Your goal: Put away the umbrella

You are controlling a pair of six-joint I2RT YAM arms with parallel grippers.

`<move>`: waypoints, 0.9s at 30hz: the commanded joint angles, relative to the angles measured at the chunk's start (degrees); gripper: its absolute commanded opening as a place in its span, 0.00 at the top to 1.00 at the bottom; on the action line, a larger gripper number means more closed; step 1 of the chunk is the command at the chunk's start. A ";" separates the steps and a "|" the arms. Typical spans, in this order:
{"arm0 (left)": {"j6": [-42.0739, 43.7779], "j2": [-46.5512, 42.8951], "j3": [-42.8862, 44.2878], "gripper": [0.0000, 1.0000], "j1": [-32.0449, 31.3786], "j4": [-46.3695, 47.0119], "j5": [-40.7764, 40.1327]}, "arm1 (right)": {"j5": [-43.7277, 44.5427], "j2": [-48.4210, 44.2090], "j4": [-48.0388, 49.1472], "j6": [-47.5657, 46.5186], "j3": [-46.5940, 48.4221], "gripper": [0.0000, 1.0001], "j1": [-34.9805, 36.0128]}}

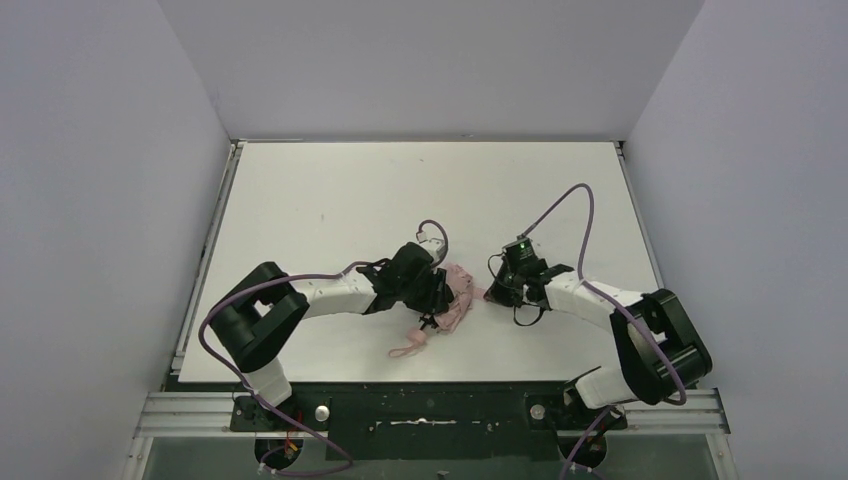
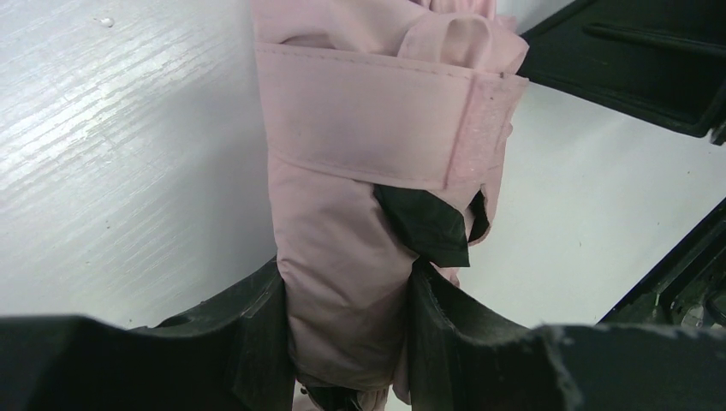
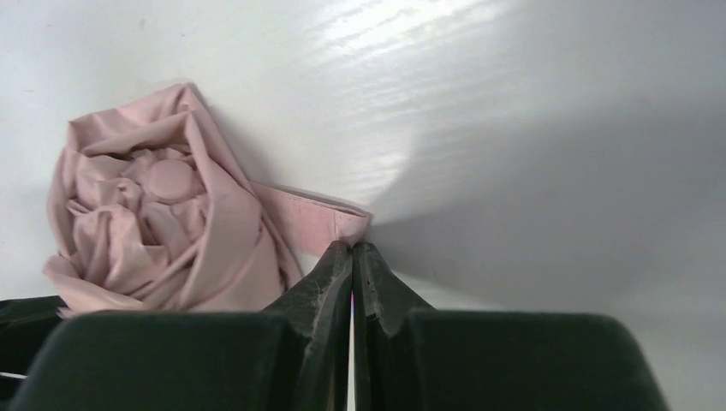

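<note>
Top external: umbrella (image 1: 458, 290), white table (image 1: 330, 190), walls (image 1: 100, 150)

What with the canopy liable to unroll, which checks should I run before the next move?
1. Left pincer clamped on the umbrella: ok.
2. Strap wrapped round the umbrella: not ok, its end still sticks out.
3. Strap end fastened: not ok.
4. Folds tucked in: not ok, a black fold sticks out below the strap.
5. Right pincer shut at the strap tip; gripping it: cannot tell.
</note>
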 commanded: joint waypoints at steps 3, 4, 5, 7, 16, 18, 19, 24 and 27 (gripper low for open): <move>0.09 1.59 -2.88 1.00 1.94 -15.76 -5.95 | 8.92 -3.53 -22.30 -4.12 -4.38 1.00 -0.57; 0.07 1.71 -2.76 1.00 1.94 -15.85 -5.95 | 8.18 -4.37 -22.59 -4.45 -4.79 1.00 -0.45; 0.08 1.76 -2.55 1.00 2.02 -15.94 -5.95 | 7.22 -5.33 -22.92 -4.58 -5.22 1.00 -0.29; 0.09 1.97 -2.27 1.00 1.99 -16.13 -7.31 | 5.03 -7.54 -23.42 -4.43 -6.05 1.00 0.19; 1.40 2.85 -1.51 1.00 1.90 -16.08 -6.80 | 0.42 -15.73 -16.39 -2.13 -6.00 0.93 0.91; 1.82 2.73 -1.51 1.00 1.88 -16.19 -6.91 | 2.21 -14.60 -16.34 -2.01 -3.51 0.77 0.79; 2.02 2.61 -1.57 1.00 1.92 -16.28 -7.00 | 3.44 -13.39 -16.43 -2.34 -1.87 0.70 0.76; 2.27 1.99 -2.04 1.00 1.82 -16.37 -7.06 | 7.35 -5.86 -18.46 -4.40 6.55 0.53 0.32; 2.35 1.86 -2.21 1.00 1.81 -16.16 -6.99 | 7.42 -0.97 -18.92 -4.65 10.46 0.48 0.35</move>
